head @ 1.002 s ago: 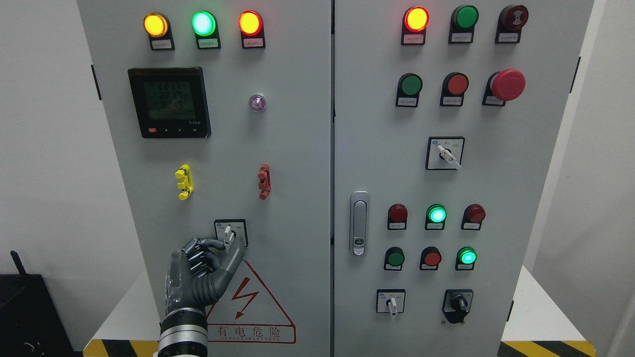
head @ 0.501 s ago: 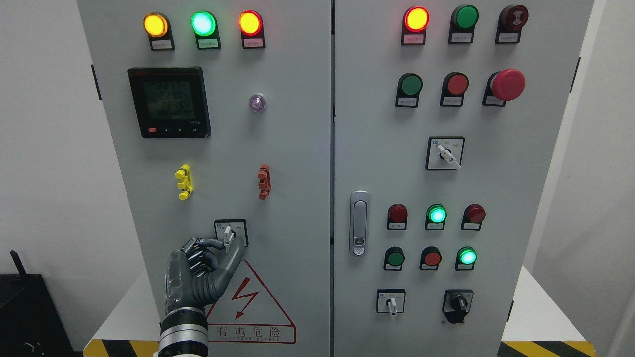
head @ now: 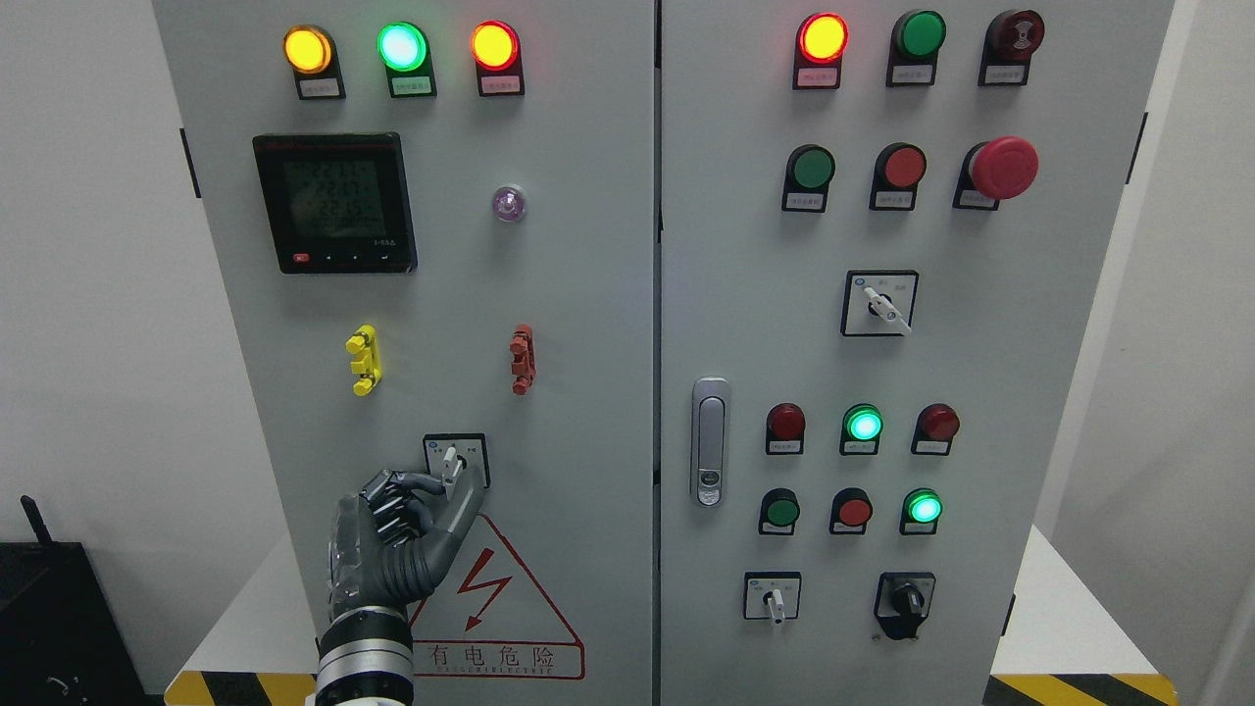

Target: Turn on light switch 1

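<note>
A small rotary switch (head: 451,459) with a white lever pointing up sits in a black-framed plate low on the left door of the grey control cabinet (head: 578,294). My left hand (head: 446,487) reaches up from the bottom edge. Its index finger presses the lever's left side and its thumb lies along the lower right, pinching the lever. The other fingers are curled. The right arm is out of view.
Above the switch are a yellow clip (head: 363,359), a red clip (head: 523,359), a digital meter (head: 334,203) and three lit lamps. The right door carries a handle (head: 710,441), push buttons, a red emergency knob (head: 1004,168) and further rotary switches. A red warning triangle (head: 490,608) lies to the right of my hand.
The hand stays pinched on the lever, which still points up. Only the meter digits differ.
</note>
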You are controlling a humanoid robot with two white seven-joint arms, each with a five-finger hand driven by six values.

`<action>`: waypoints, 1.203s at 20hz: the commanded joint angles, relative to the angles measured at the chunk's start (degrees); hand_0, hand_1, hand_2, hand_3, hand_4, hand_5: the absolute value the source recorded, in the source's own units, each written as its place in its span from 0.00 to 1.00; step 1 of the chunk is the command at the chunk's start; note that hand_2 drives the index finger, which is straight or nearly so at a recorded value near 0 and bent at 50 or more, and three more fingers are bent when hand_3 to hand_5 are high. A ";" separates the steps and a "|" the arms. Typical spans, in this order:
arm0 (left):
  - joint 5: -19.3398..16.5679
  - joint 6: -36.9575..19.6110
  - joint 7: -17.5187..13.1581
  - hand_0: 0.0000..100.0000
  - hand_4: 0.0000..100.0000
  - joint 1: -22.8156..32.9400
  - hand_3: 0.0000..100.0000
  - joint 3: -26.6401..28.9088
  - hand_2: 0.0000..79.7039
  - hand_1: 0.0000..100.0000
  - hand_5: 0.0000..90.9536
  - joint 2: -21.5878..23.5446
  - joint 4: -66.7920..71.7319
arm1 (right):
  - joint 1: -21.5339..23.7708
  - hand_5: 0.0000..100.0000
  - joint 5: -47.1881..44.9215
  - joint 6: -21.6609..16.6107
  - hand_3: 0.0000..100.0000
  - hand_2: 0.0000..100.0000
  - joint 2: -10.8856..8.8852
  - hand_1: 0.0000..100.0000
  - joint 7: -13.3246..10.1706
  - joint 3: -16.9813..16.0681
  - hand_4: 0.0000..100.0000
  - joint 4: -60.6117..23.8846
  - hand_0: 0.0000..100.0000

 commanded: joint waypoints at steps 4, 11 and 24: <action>-0.02 1.12 0.00 0.13 0.94 -0.69 0.99 -0.01 0.78 0.70 0.97 -0.34 0.03 | 0.00 0.00 -1.40 0.03 0.00 0.00 0.00 0.00 0.03 0.00 0.00 0.00 0.00; -0.02 1.21 0.00 0.14 0.94 -0.69 0.99 -0.01 0.79 0.70 0.97 -0.61 0.03 | 0.00 0.00 -1.40 0.03 0.00 0.00 0.00 0.00 0.03 0.00 0.00 0.00 0.00; -0.37 1.12 0.00 0.25 0.94 -0.69 1.00 -0.09 0.78 0.68 0.98 -0.61 0.03 | 0.00 0.00 -1.40 0.03 0.00 0.00 0.00 0.00 0.03 0.00 0.00 0.00 0.00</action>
